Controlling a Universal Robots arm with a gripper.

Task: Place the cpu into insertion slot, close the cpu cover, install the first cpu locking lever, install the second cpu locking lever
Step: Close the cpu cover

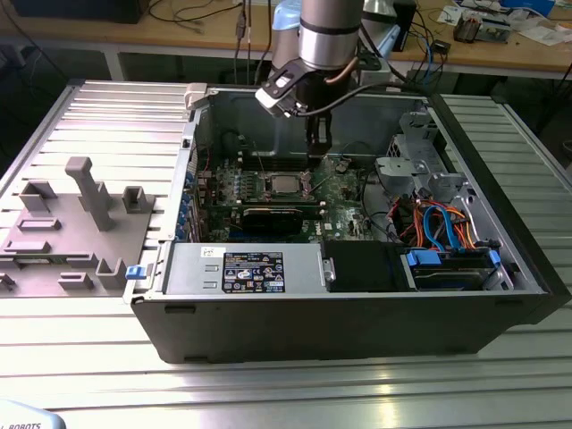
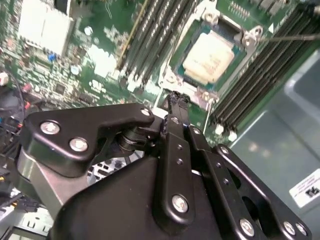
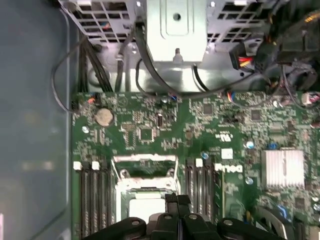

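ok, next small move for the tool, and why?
Probably move the tool to the far side of the raised silvery metal cover frame to push it closed: the pale silvery-tan square cpu already lies uncovered in its slot, and the shut tool hangs at its edge.

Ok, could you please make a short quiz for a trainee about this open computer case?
1. True or false: the cpu already sits in the insertion slot.
2. The claw is nearest to: A) the insertion slot, B) the blue cables, C) the labelled power-supply box.
3. Fill in: the grey fixture block stands on the exterior view's ____ of the computer case.
Key: 1 true; 2 A; 3 left.
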